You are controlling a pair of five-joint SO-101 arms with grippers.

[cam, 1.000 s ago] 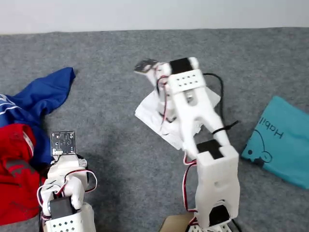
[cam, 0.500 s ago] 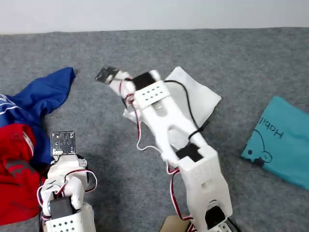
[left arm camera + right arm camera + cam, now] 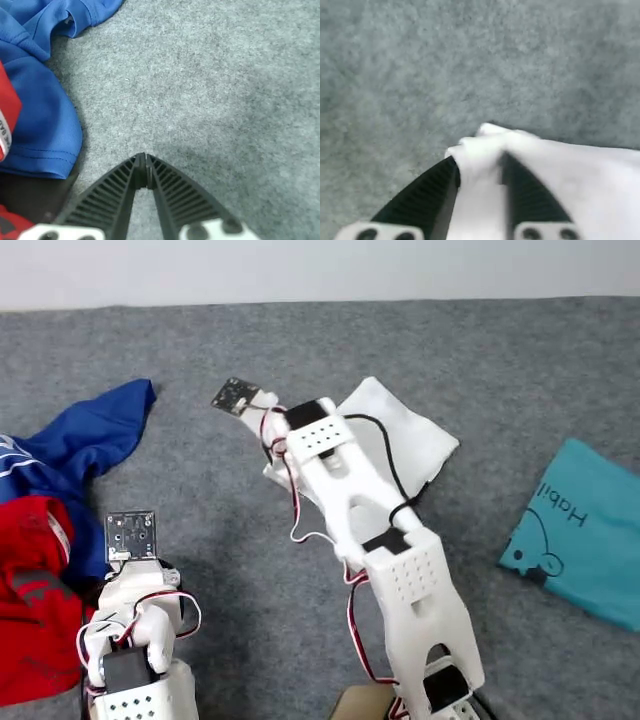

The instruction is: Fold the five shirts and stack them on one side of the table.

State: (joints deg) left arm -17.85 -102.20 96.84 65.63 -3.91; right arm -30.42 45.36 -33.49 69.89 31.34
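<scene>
The right gripper (image 3: 478, 161) pinches the left edge of the white shirt (image 3: 408, 436). The left gripper (image 3: 145, 171) is closed on nothing, right of the blue shirt (image 3: 37, 125)

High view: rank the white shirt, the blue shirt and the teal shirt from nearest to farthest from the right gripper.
1. white shirt: mid-table, its edge pinched in the right gripper.
2. blue shirt: crumpled toward the table's left side.
3. teal shirt: folded at the table's right edge, clearly farthest.
</scene>
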